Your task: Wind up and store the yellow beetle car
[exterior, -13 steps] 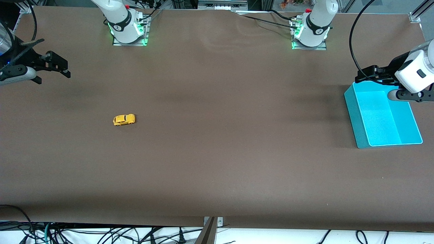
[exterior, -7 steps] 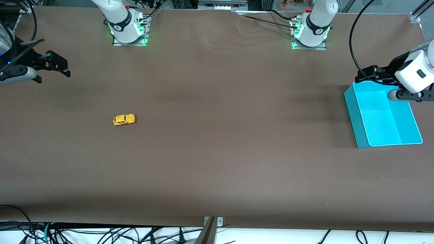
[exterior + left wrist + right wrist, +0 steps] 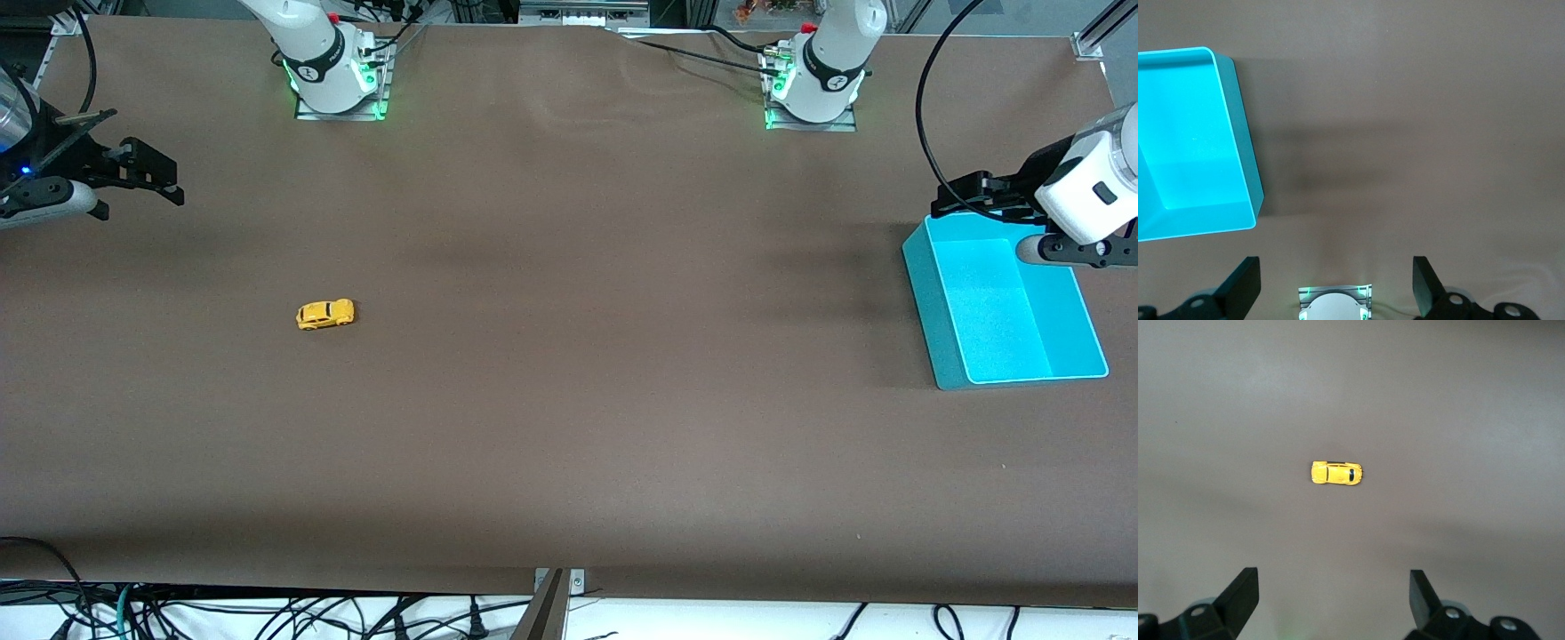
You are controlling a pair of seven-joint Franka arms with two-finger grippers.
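The yellow beetle car [image 3: 324, 314] stands on its wheels on the brown table toward the right arm's end; it also shows in the right wrist view [image 3: 1337, 473]. My right gripper [image 3: 151, 178] hangs open and empty in the air at the right arm's end of the table, well away from the car; its midpoint in the right wrist view [image 3: 1333, 600] lies apart from the car. My left gripper [image 3: 965, 200] is open and empty over the rim of the cyan bin [image 3: 925, 293], which also shows in the left wrist view [image 3: 1238, 147] beside the gripper [image 3: 1337, 287].
The cyan bin has nothing in it and stands at the left arm's end of the table. The two arm bases [image 3: 333, 76] [image 3: 813, 84] stand along the table's edge farthest from the front camera. Cables lie off the table's near edge.
The right gripper has barely moved. The car, the bin and the left arm have not moved.
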